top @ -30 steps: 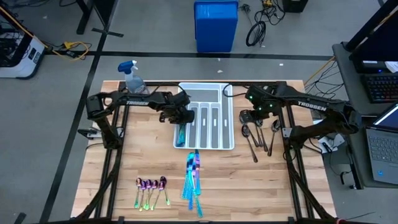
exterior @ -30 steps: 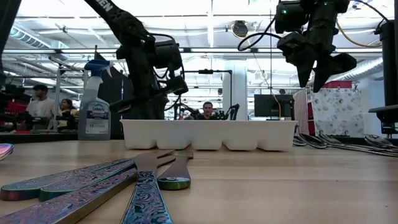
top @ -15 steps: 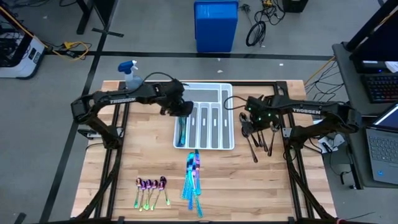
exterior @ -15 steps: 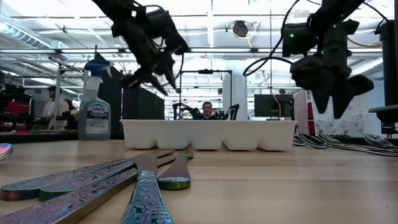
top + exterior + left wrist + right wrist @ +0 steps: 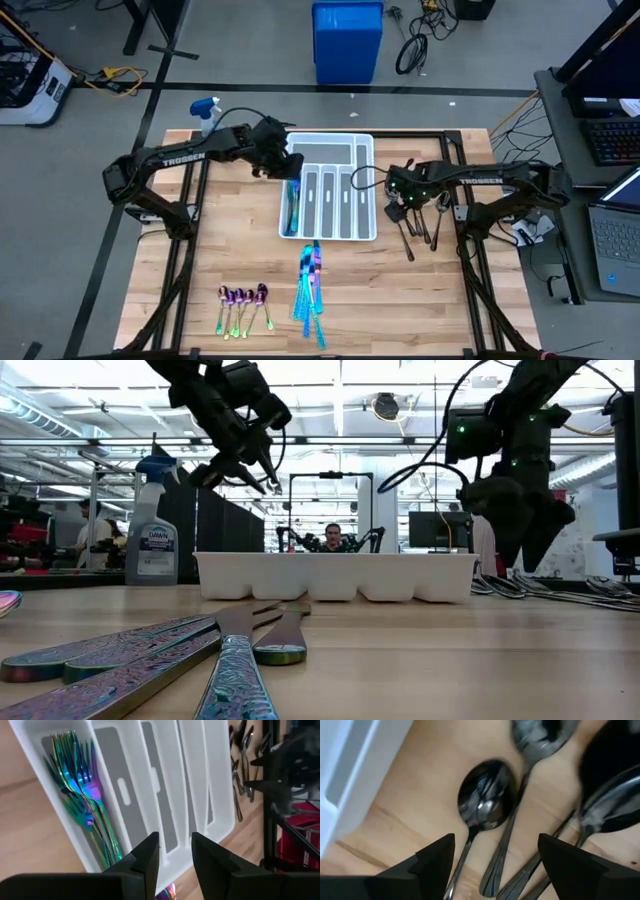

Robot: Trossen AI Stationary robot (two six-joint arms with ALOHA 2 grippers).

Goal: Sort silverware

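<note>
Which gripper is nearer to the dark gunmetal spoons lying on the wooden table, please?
The right. The right gripper hovers directly over the dark gunmetal spoons, fingers spread wide around one bowl. The left gripper is above the white tray's far-left corner, well away.

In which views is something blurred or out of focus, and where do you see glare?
Right wrist view: the dark spoons are soft, the farthest ones smeared, with bright highlights on the bowls. Left wrist view: the forks in the tray are fairly sharp, the right arm beyond is blurred. Low view: the near knives are fairly sharp; ceiling lights glare behind both arms.
</note>
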